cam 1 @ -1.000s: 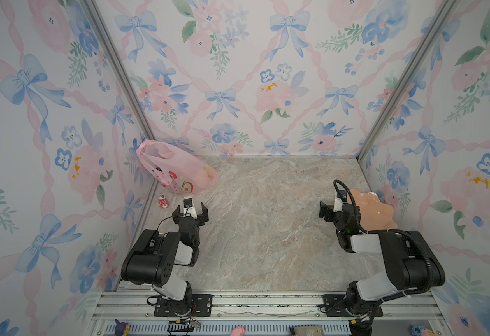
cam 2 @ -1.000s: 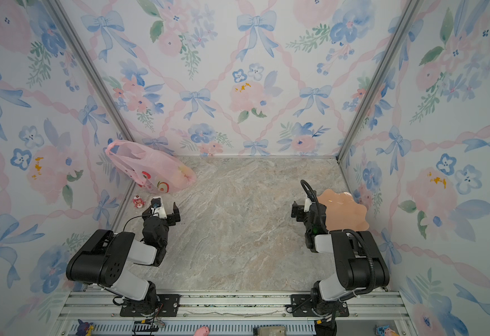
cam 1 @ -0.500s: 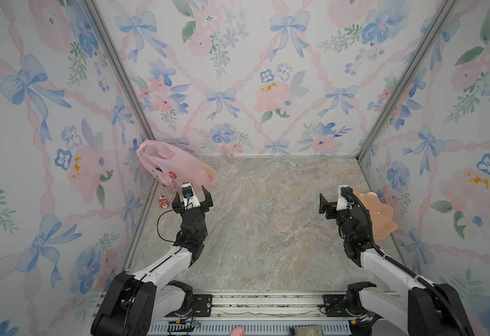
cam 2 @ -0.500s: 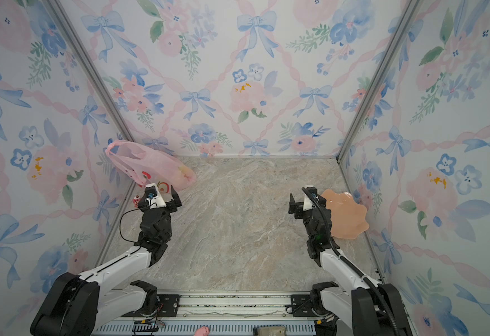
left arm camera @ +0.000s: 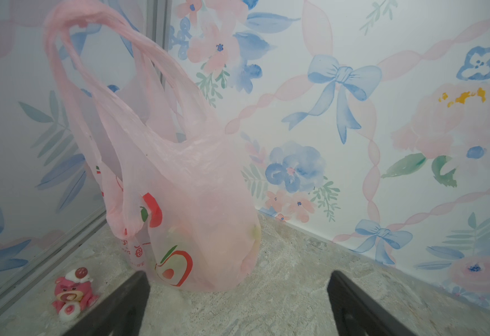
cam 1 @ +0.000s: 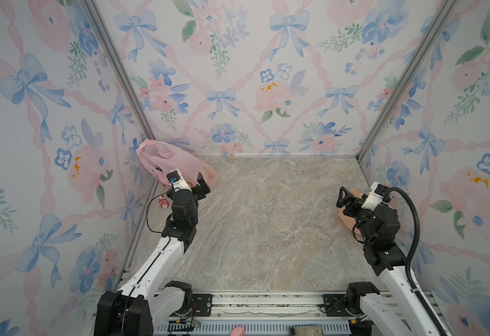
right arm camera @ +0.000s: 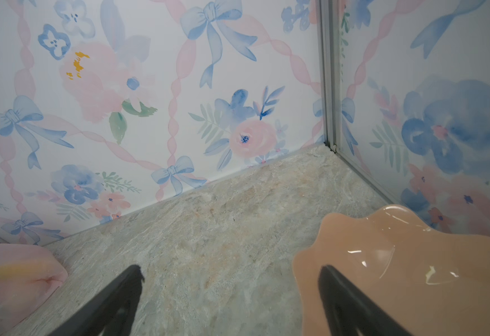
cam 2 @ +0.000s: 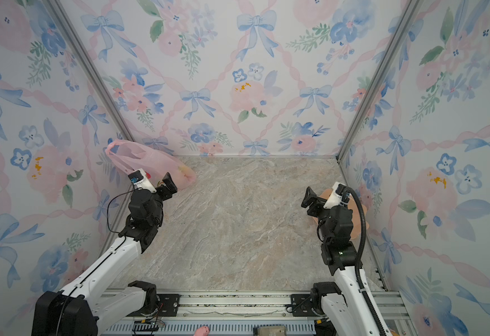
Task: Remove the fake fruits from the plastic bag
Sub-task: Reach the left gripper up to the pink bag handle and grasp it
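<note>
Both arms have unfolded from their tucked pose and risen: the left arm now brings the left jaws up to the plastic bag, and the right arm has carried the right jaws over the near edge of the peach scalloped plate. Both pairs are spread wide and hold nothing. The bag stands in the far left corner of the table, with its body slumped on the surface and its handles rising toward the corner post. In the left wrist view it sits just ahead of the jaws, not yet touched. The fake fruits are all still inside, showing only as dim yellow and orange shapes low in the film, too vague to count. The step in hand looks like the approach. The film is thin and will likely slide, so a firm pinch on a handle or the mouth rim should steady the bag while the other arm reaches in. The small figurine just beside the bag needs a clear berth. The table is flat, smooth and stone-patterned, so round fruit may roll once freed. Floral papered walls close in on three sides, leaving little room to the bag's left.
</note>
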`<state>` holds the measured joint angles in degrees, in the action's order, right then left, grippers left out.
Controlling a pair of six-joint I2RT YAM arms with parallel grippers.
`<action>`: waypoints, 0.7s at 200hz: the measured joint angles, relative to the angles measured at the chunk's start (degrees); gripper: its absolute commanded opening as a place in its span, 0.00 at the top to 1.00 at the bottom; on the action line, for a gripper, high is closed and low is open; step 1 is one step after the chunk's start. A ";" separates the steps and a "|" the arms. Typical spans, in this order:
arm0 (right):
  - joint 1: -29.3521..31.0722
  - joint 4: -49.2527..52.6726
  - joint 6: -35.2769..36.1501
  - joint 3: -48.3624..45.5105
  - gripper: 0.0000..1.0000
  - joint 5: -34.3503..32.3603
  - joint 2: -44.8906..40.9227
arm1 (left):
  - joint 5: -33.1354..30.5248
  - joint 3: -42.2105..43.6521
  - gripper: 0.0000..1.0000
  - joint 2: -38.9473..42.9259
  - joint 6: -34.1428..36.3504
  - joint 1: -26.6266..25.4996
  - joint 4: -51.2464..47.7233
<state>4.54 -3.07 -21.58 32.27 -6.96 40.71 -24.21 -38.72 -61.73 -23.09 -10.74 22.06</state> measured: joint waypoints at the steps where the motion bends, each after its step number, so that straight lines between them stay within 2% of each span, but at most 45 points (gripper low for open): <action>1: 0.00 0.09 -0.07 0.00 0.03 0.04 0.09 | -0.04 -0.24 0.02 -0.11 -0.02 0.04 -0.11; 37: 0.00 2.56 -2.78 0.00 0.03 3.65 3.96 | -0.35 -9.11 0.02 -6.78 -1.66 7.28 -5.22; 70: 0.39 2.51 -4.02 0.00 0.03 6.60 7.04 | 2.38 -16.52 0.02 -15.15 -3.67 12.68 -9.40; 125: 4.85 2.60 -2.99 1.14 0.02 6.64 9.57 | 6.99 -27.26 0.02 -26.75 -6.60 16.74 -11.76; 140: 5.73 2.62 -2.38 1.92 0.02 6.51 9.90 | 8.92 -29.44 0.07 -29.46 -7.45 17.84 -11.93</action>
<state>10.26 -0.45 -23.97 34.20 -0.45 50.61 -15.29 -68.16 -91.20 -30.55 7.09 10.13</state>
